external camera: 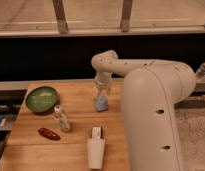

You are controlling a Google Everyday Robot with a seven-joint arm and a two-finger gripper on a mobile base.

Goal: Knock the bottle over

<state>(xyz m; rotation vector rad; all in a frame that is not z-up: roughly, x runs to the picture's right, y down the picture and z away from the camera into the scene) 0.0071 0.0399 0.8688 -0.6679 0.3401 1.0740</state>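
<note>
The bottle (61, 119) is small, slim and clear with a white cap. It stands upright on the wooden table (76, 150), just right of and in front of the green bowl (42, 98). My gripper (101, 93) hangs from the white arm (110, 62) at the back middle of the table. It sits right over a small light-blue lump (101, 104), well to the right of the bottle and apart from it.
A red-brown oblong object (48, 133) lies in front of the bottle on the left. A white tapered cup-like piece (96, 150) lies near the table's front edge. My large white arm body (156, 120) fills the right side. A dark wall and window rail run behind.
</note>
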